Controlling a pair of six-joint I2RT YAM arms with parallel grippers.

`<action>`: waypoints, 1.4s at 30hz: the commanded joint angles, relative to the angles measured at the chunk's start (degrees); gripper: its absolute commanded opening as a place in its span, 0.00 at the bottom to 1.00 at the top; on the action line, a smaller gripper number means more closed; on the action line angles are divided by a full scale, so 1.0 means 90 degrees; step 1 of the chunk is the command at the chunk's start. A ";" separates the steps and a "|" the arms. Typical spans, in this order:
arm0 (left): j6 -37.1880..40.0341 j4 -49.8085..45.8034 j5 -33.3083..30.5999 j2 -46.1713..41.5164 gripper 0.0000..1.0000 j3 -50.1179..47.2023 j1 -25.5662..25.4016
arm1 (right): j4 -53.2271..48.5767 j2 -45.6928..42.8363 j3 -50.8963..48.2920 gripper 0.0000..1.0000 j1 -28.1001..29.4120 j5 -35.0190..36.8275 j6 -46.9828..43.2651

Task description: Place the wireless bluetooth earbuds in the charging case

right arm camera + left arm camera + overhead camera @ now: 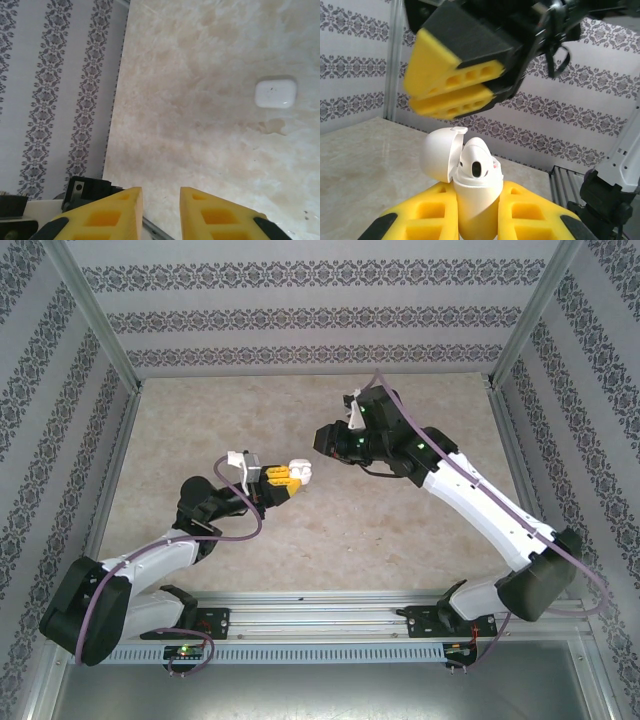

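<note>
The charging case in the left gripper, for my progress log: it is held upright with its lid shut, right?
Not quite. The left wrist view shows the charging case held upright in the left gripper, but its lid is flipped open, not shut.

A beige marbled tabletop [300,430] lies between 3 grey damask-striped walls [310,315], with aluminium posts [95,315] at the back corners.

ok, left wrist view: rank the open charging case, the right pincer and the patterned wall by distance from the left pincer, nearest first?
1. The charging case: gripped upright in the left pincer, lid flipped open.
2. The right pincer: just above the case, not touching it.
3. The patterned wall: far behind both.
</note>
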 commanded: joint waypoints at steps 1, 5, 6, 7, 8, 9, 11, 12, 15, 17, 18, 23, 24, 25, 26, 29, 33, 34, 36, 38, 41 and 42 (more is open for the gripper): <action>-0.0198 0.0435 0.0413 0.0079 0.00 0.0303 -0.0029 | 0.0232 0.0310 -0.0036 0.24 0.0003 -0.1116 -0.0115; -0.0372 0.0340 0.0354 0.0236 0.00 0.0458 -0.0033 | 0.0541 0.0463 -0.0123 0.21 0.0058 -0.1870 -0.0148; -0.0404 0.0280 0.0355 0.0270 0.00 0.0505 -0.0029 | 0.0518 0.0443 -0.0119 0.20 0.0101 -0.1930 -0.0222; -0.0452 0.0218 0.0339 0.0312 0.00 0.0554 -0.0035 | 0.0425 0.0385 -0.0124 0.20 0.0139 -0.1916 -0.0329; -0.0501 0.0192 0.0286 0.0359 0.00 0.0588 -0.0032 | 0.0316 0.0301 -0.0159 0.20 0.0157 -0.1864 -0.0437; -0.0545 0.0182 0.0221 0.0390 0.00 0.0612 -0.0034 | 0.0242 0.0215 -0.0228 0.20 0.0159 -0.1802 -0.0502; -0.0758 0.0174 -0.0007 0.0467 0.00 0.0673 -0.0022 | 0.0212 -0.0039 -0.0515 0.20 0.0145 -0.1606 -0.0562; -0.0870 0.0141 -0.0068 0.0520 0.00 0.0740 -0.0020 | 0.0258 -0.0168 -0.0701 0.20 0.0152 -0.1471 -0.0561; -0.1274 -0.0068 -0.0124 0.0679 0.00 0.0977 -0.0018 | 0.0485 -0.0436 -0.1186 0.20 0.0167 -0.1225 -0.0461; -0.1516 -0.0044 -0.0147 0.0775 0.00 0.1049 -0.0023 | 0.0508 -0.0505 -0.1343 0.20 0.0179 -0.1116 -0.0460; -0.1595 0.0024 -0.0151 0.0816 0.00 0.1046 -0.0020 | 0.0465 -0.0516 -0.1377 0.20 0.0182 -0.1049 -0.0487; -0.1398 -0.0152 -0.0405 0.0756 0.00 0.0904 -0.0027 | 0.0168 -0.0630 -0.1288 0.23 0.0192 -0.0521 -0.0775; -0.1320 -0.0391 -0.0510 0.0687 0.00 0.0910 -0.0008 | 0.0092 -0.0688 -0.1256 0.24 0.0182 -0.0337 -0.0868; -0.1242 -0.0724 -0.0600 0.0612 0.00 0.0946 0.0010 | 0.0046 -0.0760 -0.1238 0.24 0.0173 -0.0180 -0.0932; -0.1147 -0.1138 -0.0700 0.0517 0.01 0.1011 0.0031 | 0.0011 -0.0858 -0.1232 0.24 0.0132 -0.0020 -0.0997; -0.0758 -0.2142 -0.0945 0.0279 0.04 0.1161 0.0144 | -0.0032 -0.1143 -0.1306 0.23 -0.0040 0.0354 -0.1138; -0.0465 -0.3401 -0.1594 0.0155 0.01 0.1293 0.0471 | 0.0026 -0.1631 -0.1574 0.30 -0.0351 0.0818 -0.1270; -0.0511 -0.3880 -0.1831 0.0182 0.00 0.1387 0.0602 | 0.0045 -0.1749 -0.1645 0.31 -0.0428 0.0923 -0.1308; -0.0672 -0.4759 -0.2116 0.0396 0.00 0.1597 0.0928 | 0.0054 -0.2057 -0.1830 0.33 -0.0583 0.1201 -0.1472; -0.0787 -0.5024 -0.1959 0.0713 0.00 0.1645 0.1180 | 0.0018 -0.2333 -0.2041 0.34 -0.0715 0.1515 -0.1658; -0.0914 -0.5232 -0.1924 0.1258 0.00 0.1710 0.1323 | -0.0012 -0.2701 -0.2432 0.39 -0.0986 0.1833 -0.1851; -0.0923 -0.5264 -0.1919 0.1480 0.00 0.1729 0.1325 | 0.0005 -0.2792 -0.2578 0.41 -0.1106 0.1864 -0.1918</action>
